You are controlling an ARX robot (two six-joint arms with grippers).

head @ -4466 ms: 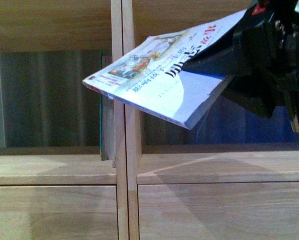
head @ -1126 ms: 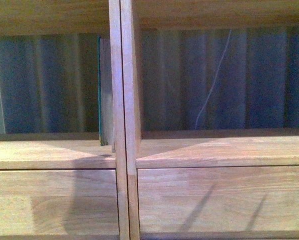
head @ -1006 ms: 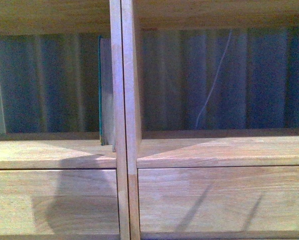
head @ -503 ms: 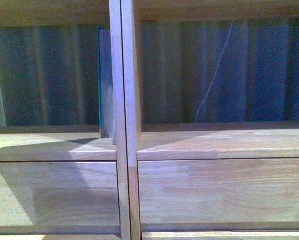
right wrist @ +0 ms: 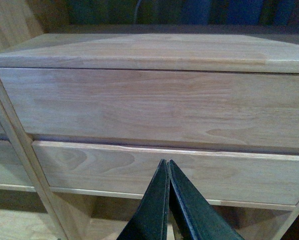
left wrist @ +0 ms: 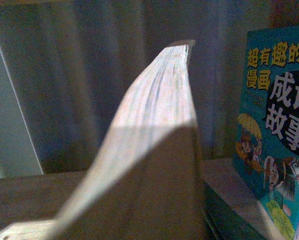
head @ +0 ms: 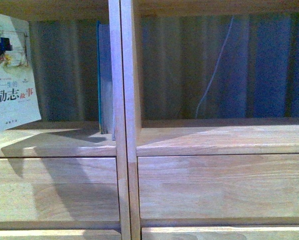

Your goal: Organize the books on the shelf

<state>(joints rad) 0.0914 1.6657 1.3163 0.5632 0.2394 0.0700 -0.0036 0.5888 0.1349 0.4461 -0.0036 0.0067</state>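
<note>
Gap between books governs next move: white book hangs at left end of left compartment of shelf, slightly tilted, lower edge apparently off board. Teal book stands upright against centre divider, well apart to right. Left arm nearer, carrying white book. Left jaws partly in sight at it, judged clamped on it. Likely need: shift toward divider, square upright, set beside teal book. Idle: right jaws pressed together, empty, low before drawer front.
</note>
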